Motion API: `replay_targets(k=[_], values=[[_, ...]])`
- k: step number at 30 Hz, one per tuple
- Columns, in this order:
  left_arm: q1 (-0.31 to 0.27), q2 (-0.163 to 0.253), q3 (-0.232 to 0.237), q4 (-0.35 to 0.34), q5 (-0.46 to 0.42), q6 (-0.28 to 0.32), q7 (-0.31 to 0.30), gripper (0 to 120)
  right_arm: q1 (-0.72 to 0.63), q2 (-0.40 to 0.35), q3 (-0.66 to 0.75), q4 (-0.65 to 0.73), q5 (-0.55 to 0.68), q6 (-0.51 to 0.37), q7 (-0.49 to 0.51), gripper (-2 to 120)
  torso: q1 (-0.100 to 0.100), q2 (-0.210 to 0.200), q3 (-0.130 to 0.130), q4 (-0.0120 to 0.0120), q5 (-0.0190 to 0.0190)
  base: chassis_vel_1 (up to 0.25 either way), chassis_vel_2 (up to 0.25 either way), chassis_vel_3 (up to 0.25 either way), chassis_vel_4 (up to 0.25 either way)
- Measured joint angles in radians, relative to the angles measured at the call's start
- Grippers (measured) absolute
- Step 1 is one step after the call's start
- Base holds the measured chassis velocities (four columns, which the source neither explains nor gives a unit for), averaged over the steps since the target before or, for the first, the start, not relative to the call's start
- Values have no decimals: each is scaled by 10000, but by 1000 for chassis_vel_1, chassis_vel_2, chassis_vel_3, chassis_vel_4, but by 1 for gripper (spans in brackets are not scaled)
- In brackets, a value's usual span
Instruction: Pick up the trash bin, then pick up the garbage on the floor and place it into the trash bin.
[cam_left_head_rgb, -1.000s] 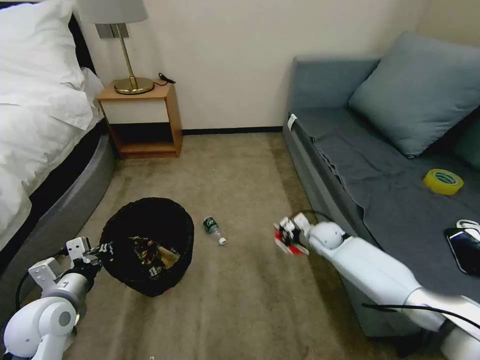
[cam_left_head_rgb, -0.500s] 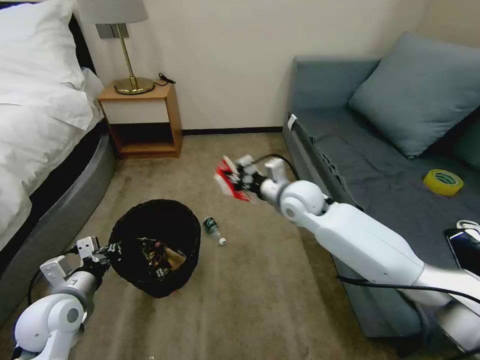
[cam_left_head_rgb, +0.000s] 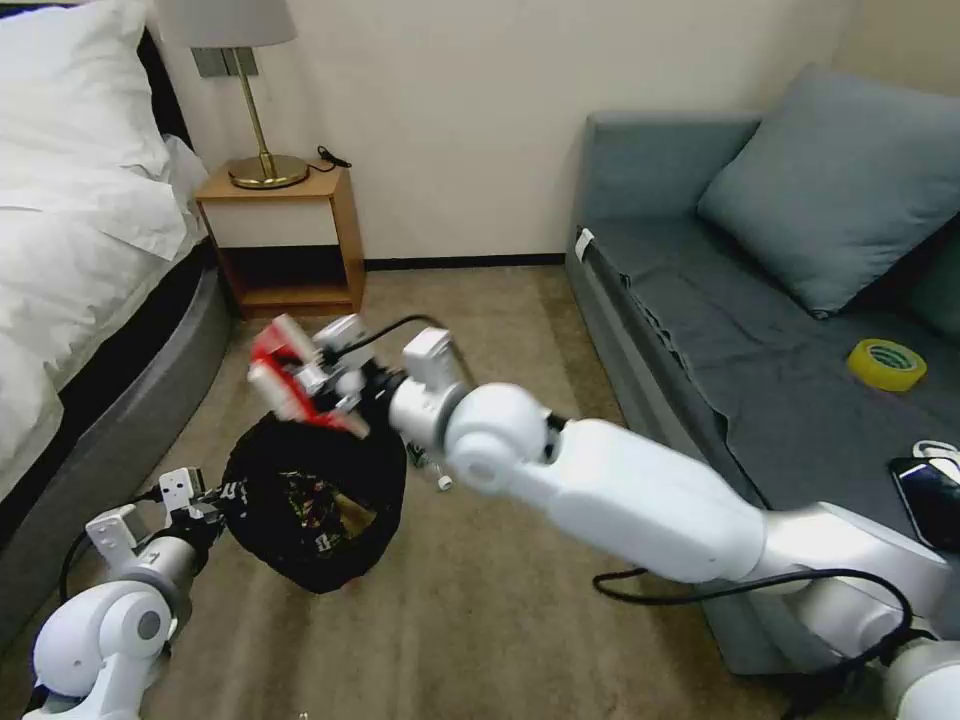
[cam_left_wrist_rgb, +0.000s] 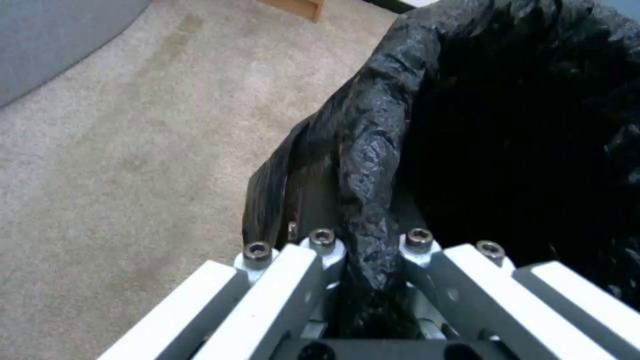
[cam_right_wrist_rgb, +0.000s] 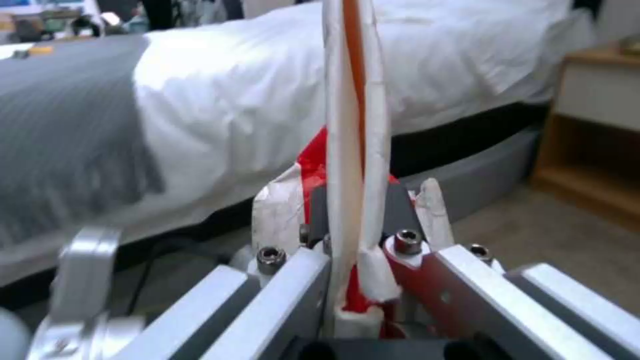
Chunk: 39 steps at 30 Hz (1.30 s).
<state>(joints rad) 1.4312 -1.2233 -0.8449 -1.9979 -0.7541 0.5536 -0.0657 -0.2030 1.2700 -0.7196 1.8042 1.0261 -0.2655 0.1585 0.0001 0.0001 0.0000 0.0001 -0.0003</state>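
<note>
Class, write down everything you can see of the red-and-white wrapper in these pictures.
The red-and-white wrapper is a crumpled, glossy-looking flat packet, red with white panels. It is pinched in the right end effector, folded upright between the closed fingers, its white edges standing tall in the right wrist view. It hangs in the air above the far rim of the trash bin, clear of the carpet, touching nothing but the fingers.

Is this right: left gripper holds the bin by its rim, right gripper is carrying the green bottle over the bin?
Not quite. The right gripper is shut on the red-and-white wrapper, not the green bottle, as the head view and right wrist view show. The green bottle lies on the carpet beside the trash bin. The rest holds: the left gripper clamps the bin's rim.
</note>
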Motion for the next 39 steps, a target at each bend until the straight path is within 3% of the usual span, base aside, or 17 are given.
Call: replay_targets(k=[13,15,23,31,36,39], values=[[180,121,-93,-163,-223,21,8,3,-866,255,-634,-1041,-956,350,-186,3,0,0,0,-2,2,0,0,0,0],[216,223,-96,-159,-311,13,27,3,-1103,231,-672,-1136,-1091,350,-151,16,0,0,0,-1,1,0,0,0,0],[198,401,-177,-129,-548,37,56,3,-1261,209,-933,-1116,-1155,255,140,44,0,0,0,-1,3,0,0,0,0],[255,231,-258,-209,-299,87,8,3,-1591,-223,-53,-601,-1983,355,296,71,0,0,0,0,2,0,0,0,0],[294,80,-295,-373,-155,119,-28,3,-2331,-1261,1213,78,-3135,364,997,90,0,-1,0,-1,6,0,0,0,0],[256,-87,-337,-459,-26,146,-93,3,-3414,-2166,2582,523,-4521,368,1203,99,-1,0,1,-3,7,0,0,0,0]])
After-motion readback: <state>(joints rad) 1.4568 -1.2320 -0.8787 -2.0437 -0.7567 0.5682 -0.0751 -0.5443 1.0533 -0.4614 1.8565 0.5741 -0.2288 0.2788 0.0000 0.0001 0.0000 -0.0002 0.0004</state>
